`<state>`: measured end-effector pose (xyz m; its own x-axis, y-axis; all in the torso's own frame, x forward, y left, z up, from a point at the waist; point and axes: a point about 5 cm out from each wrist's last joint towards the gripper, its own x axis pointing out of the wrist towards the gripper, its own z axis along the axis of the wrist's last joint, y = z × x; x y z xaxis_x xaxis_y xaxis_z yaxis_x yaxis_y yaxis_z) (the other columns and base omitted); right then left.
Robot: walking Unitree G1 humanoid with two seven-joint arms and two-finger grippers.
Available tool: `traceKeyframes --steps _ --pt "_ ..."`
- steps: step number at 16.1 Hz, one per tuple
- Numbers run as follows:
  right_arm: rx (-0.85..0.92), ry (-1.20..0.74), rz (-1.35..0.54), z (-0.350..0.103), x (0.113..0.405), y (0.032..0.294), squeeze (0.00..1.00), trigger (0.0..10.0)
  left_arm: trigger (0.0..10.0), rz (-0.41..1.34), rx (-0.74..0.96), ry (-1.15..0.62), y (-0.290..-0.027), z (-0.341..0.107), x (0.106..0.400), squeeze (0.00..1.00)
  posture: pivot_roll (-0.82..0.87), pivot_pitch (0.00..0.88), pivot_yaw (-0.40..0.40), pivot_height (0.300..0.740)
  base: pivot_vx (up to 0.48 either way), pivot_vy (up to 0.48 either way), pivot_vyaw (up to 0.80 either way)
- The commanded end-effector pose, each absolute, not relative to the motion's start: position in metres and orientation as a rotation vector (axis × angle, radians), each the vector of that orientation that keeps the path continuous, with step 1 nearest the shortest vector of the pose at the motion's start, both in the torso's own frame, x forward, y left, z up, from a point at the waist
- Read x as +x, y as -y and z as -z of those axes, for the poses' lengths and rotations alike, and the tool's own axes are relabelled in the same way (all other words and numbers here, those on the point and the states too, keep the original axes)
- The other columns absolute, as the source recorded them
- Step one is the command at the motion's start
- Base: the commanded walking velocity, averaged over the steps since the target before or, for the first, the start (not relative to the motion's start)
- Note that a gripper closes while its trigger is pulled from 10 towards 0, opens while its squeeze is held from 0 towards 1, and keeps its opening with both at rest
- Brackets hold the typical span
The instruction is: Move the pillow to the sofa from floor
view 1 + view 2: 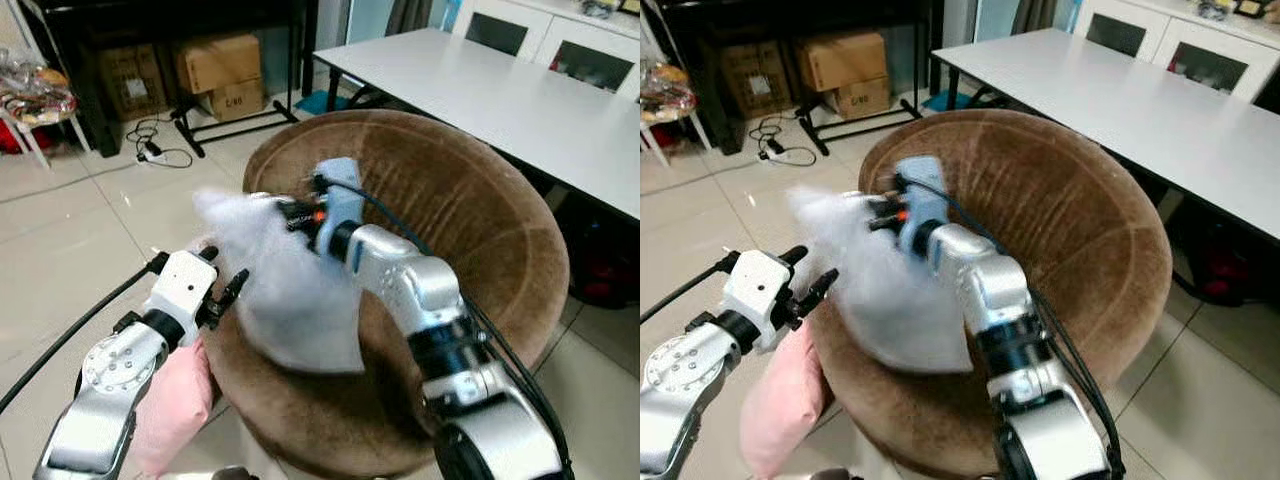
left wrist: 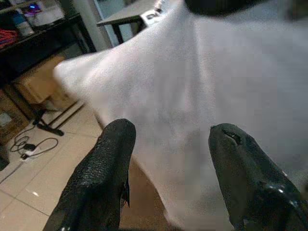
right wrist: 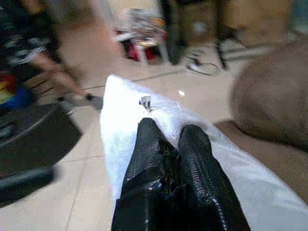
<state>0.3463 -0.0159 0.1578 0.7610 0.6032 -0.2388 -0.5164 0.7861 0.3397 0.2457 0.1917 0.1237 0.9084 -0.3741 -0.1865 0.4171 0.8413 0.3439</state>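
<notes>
A white pillow (image 1: 285, 280) hangs in the air over the round brown sofa chair (image 1: 470, 200), blurred by motion. My right gripper (image 1: 290, 212) is shut on the pillow's upper edge; in the right wrist view its fingers (image 3: 168, 163) pinch the white fabric (image 3: 125, 120). My left gripper (image 1: 222, 280) stands open just left of the pillow, its fingertips (image 2: 113, 159) close to the cloth (image 2: 192, 96) without holding it. A pink pillow (image 1: 172, 400) lies on the floor against the chair, beneath my left arm.
A white table (image 1: 500, 95) stands behind and to the right of the chair. Cardboard boxes (image 1: 220, 65), a black stand and cables (image 1: 155, 150) sit on the tiled floor at the back left. A person (image 3: 48, 62) appears blurred in the right wrist view.
</notes>
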Motion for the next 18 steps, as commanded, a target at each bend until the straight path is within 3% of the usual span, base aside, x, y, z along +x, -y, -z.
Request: traceKeyframes --steps 1,5,6,13,18 --pt "0.342 -0.305 -0.491 -0.171 0.362 0.021 0.0 10.0 10.0 0.461 0.389 -0.124 -0.187 -0.123 0.242 0.0 0.04 0.0 -0.066 0.74 0.0 0.0 0.0" --pt "0.505 -0.458 0.003 -0.142 0.386 0.073 0.0 10.0 10.0 0.484 0.395 -0.143 -0.187 -0.121 0.235 0.0 0.07 0.0 -0.082 0.74 0.0 0.0 0.0" --pt "0.64 -0.506 0.216 -0.127 0.389 0.105 0.0 10.0 10.0 0.497 0.396 -0.169 -0.192 -0.12 0.23 0.0 0.08 0.0 -0.097 0.74 0.0 0.0 0.0" --pt "0.748 -0.508 0.477 -0.11 0.384 0.162 0.0 10.0 10.0 0.708 0.249 -0.181 -0.188 -0.134 0.211 0.0 0.1 0.0 -0.115 0.74 0.0 0.0 0.0" --pt "0.782 -0.483 0.604 -0.103 0.377 0.191 0.0 10.0 10.0 0.741 0.237 -0.19 -0.189 -0.138 0.21 0.0 0.11 0.0 -0.125 0.74 0.0 0.0 0.0"
